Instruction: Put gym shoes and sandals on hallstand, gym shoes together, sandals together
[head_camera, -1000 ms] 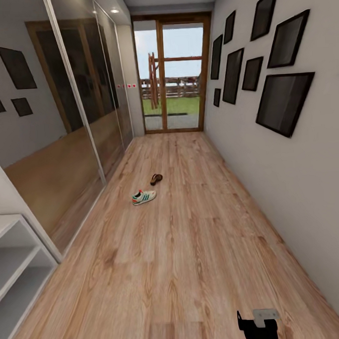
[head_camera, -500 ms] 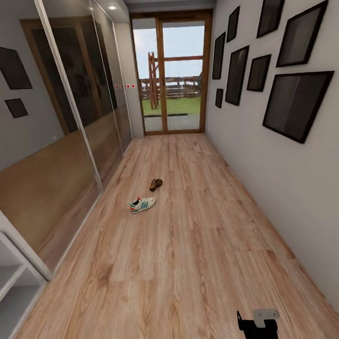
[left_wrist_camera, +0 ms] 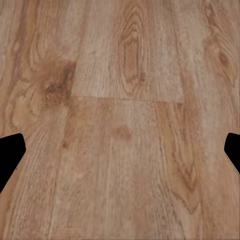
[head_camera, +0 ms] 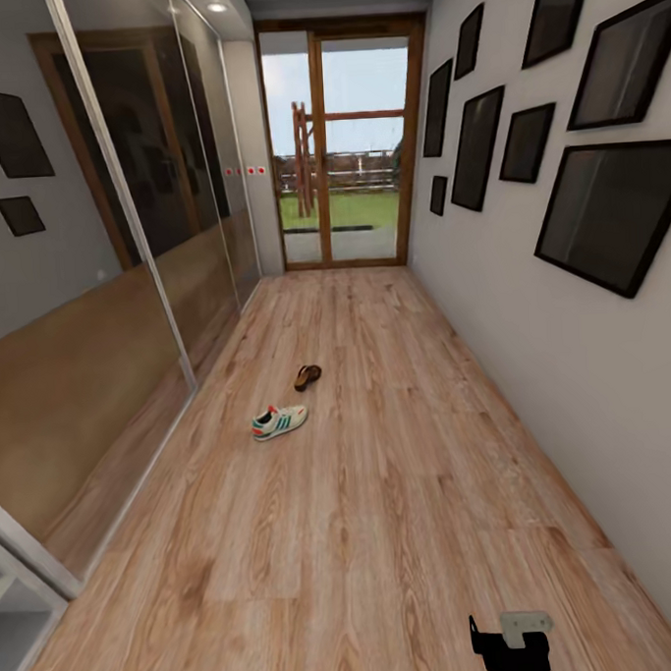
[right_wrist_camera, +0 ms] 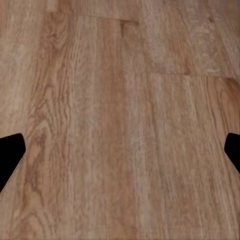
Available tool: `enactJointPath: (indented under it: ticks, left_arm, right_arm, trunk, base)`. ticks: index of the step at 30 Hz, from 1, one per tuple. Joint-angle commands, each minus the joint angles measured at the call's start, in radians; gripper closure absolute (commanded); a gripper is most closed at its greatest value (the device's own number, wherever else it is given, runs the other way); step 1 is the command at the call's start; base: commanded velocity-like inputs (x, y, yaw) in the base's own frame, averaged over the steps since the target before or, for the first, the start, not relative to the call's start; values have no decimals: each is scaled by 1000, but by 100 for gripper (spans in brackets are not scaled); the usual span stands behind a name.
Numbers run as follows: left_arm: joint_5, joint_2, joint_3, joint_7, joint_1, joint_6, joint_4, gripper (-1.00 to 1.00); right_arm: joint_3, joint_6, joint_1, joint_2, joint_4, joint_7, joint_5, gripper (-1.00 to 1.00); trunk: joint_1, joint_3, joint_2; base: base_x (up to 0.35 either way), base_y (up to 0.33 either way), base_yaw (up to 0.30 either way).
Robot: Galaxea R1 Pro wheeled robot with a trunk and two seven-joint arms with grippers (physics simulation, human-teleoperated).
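As camera advances, gym shoe (head_camera: 279,420) and sandal (head_camera: 307,376) nearer, unmoved.

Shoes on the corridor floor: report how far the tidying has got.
No placement shows as done. One gym shoe and one sandal lie apart on the corridor floor, well ahead of the robot. Nothing is in hand: the left end effector and right end effector are open over bare planks. Left: pick both up and rack them; the other shoes and the rack's shelves cannot be judged.

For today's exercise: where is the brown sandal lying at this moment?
In the head view the sandal lies on the corridor floor, left of centre, just beyond the gym shoe and apart from it, towards the glass door.
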Motion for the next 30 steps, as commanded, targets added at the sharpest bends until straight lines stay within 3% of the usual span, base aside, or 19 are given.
enactJointPath:
  ticks: [1, 30]
  left_arm:
    - [-5, 0, 8, -7, -1, -2, 1, -100]
    - [-5, -1, 8, -7, -1, -2, 1, -100]
  right_arm:
    - [-8, -3, -1, 0, 1, -2, 11, -100]
    - [-8, -3, -1, 0, 1, -2, 10, -100]
  trunk:
    - [0, -1, 0]
    - [0, -1, 0]
  base:
    - [340, 0, 0]
    - [340, 48, 0]
